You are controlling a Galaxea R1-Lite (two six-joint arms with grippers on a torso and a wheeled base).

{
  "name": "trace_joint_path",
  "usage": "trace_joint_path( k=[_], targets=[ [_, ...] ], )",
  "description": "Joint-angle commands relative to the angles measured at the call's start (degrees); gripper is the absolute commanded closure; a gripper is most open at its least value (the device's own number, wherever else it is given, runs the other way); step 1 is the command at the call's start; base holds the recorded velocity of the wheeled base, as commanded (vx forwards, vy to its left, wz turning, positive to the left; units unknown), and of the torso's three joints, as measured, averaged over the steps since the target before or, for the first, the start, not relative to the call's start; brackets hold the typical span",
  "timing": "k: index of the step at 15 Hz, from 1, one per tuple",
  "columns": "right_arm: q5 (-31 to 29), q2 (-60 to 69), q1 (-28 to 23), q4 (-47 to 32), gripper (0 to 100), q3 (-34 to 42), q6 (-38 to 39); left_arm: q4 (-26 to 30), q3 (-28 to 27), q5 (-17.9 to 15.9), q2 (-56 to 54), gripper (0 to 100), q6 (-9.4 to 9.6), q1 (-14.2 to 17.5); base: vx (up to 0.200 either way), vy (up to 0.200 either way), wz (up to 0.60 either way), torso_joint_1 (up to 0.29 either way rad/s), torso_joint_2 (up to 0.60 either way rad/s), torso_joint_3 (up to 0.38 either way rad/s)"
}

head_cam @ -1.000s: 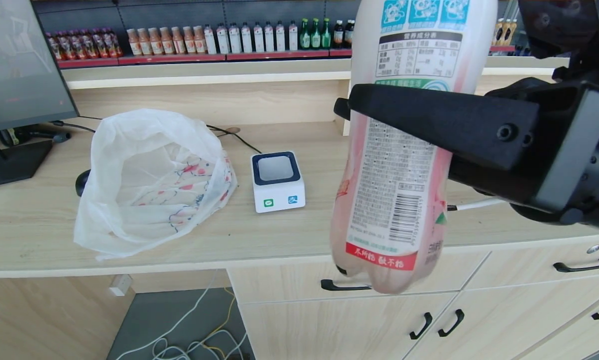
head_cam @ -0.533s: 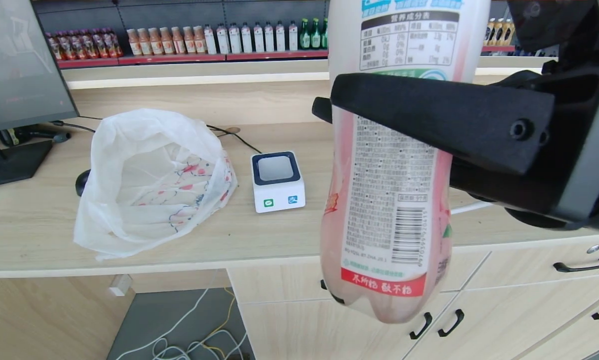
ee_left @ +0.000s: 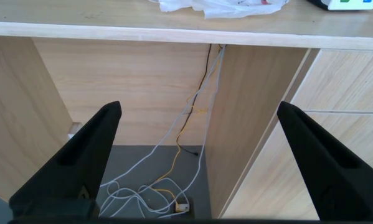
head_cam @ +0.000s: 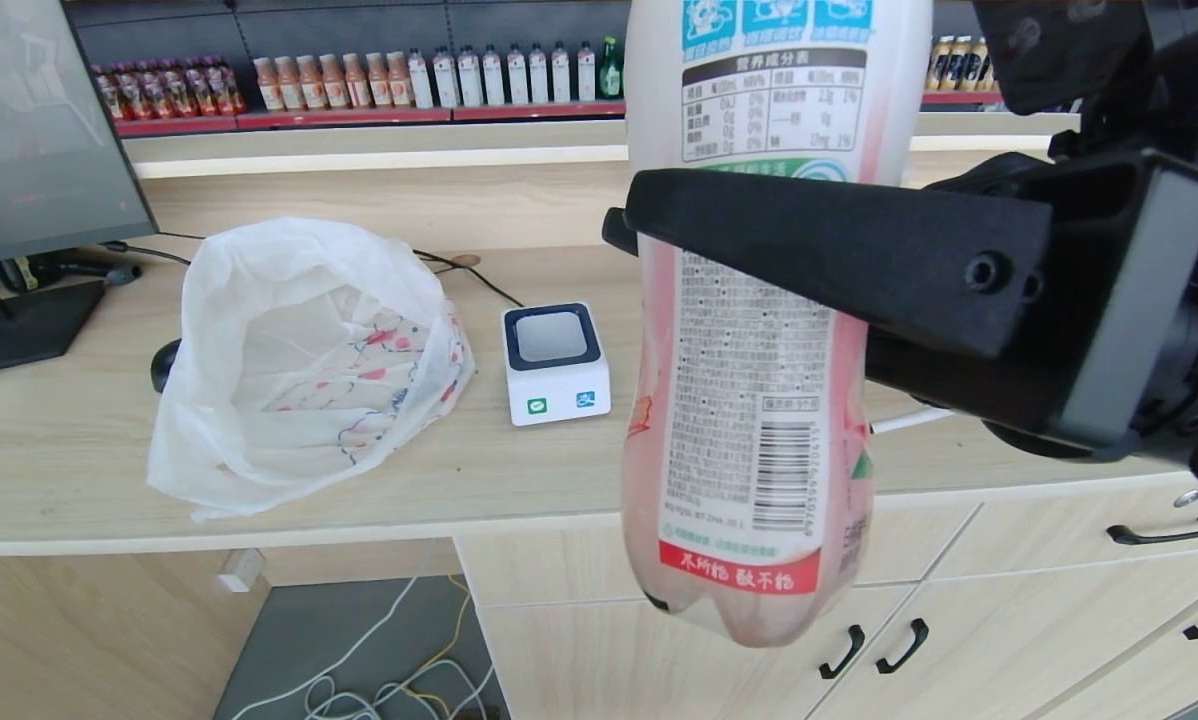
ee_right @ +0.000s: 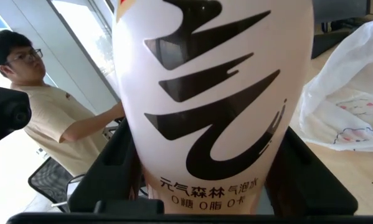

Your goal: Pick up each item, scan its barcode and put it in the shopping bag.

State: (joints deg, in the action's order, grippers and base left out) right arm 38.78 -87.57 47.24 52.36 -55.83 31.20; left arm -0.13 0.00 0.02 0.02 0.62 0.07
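A large pink drink bottle [head_cam: 759, 330] with a white label and a barcode hangs upright in the air, close to the head camera, right of the scanner. My right gripper [head_cam: 659, 225] is shut on its middle; the right wrist view has the bottle [ee_right: 214, 93] between the black fingers [ee_right: 105, 168]. The white scanner box [head_cam: 555, 362] with a dark top window stands on the wooden counter [head_cam: 79, 440]. Left of it lies the open white shopping bag [head_cam: 299, 360], also seen as bag [ee_right: 348, 106]. My left gripper [ee_left: 195, 155] is open below the counter edge, over the floor, holding nothing.
A monitor [head_cam: 39, 130] on a black stand sits at the counter's far left. Shelves of bottles [head_cam: 409, 80] line the back wall. Cabinet drawers with black handles [head_cam: 1164, 530] are below the counter on the right. Loose cables [ee_left: 174, 186] lie on the floor in the counter's gap.
The right gripper has carried the bottle leftward, toward the scanner, and slightly lower in the view. The bag and scanner have not moved.
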Motion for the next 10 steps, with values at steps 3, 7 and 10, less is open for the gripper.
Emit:
trace_joint_path(
  k=[3, 7, 10],
  targets=[
    [0.0, -0.1, 0.0, 0.0, 100, -0.2, 0.0, 0.0, 0.0, 0.1, 0.0, 0, -0.01, 0.0, 0.000, 0.000, 0.00, 0.000, 0.00, 0.000],
    [0.1, -0.2, 0.2, 0.0, 100, -1.7, -0.2, 0.0, 0.0, 0.0, 0.0, 0, -0.01, 0.0, 0.000, 0.000, 0.00, 0.000, 0.00, 0.000],
    [-0.1, -0.2, 0.6, 0.1, 100, -2.1, -0.2, 0.0, 0.0, 0.1, 0.0, 0, -0.01, 0.0, 0.000, 0.000, 0.00, 0.000, 0.00, 0.000]
  ],
)
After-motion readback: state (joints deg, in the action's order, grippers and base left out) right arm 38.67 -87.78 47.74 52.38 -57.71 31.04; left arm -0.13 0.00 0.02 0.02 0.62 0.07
